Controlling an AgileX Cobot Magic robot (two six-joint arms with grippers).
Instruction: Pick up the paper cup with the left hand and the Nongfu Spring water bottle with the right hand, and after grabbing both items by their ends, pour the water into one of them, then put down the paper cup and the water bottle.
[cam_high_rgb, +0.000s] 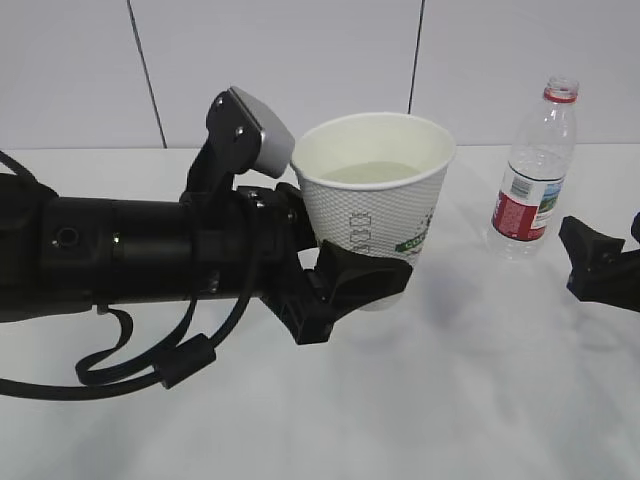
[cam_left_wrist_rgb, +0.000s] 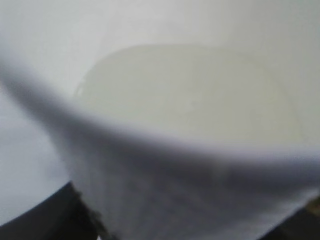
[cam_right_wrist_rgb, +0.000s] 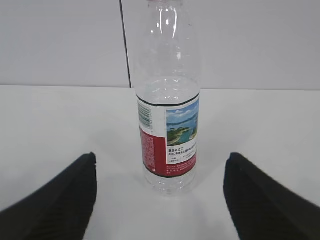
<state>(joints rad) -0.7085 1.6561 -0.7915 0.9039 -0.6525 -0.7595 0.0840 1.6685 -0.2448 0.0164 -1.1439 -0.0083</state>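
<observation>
On the white table (cam_high_rgb: 480, 400), right of centre, the Nongfu Spring water bottle (cam_high_rgb: 535, 170) stands upright and uncapped, red neck ring at top, red-and-white label low on the body. Nothing lies between it and the right hand (cam_high_rgb: 600, 262), which sits just beside it above the table; in the right wrist view the two black fingers (cam_right_wrist_rgb: 55, 205) are spread wide to either side of the bottle (cam_right_wrist_rgb: 169, 115), not touching it. Left of centre, the left hand (cam_high_rgb: 345, 275) grips the paper cup (cam_high_rgb: 375, 195) around its lower wall, cup upright and raised off the table. The water (cam_high_rgb: 365, 172) sits inside; the left wrist view shows it (cam_left_wrist_rgb: 190, 95) pale greenish, blurred. Behind the table: a plain white panelled wall (cam_high_rgb: 330, 60) with dark vertical seams.
</observation>
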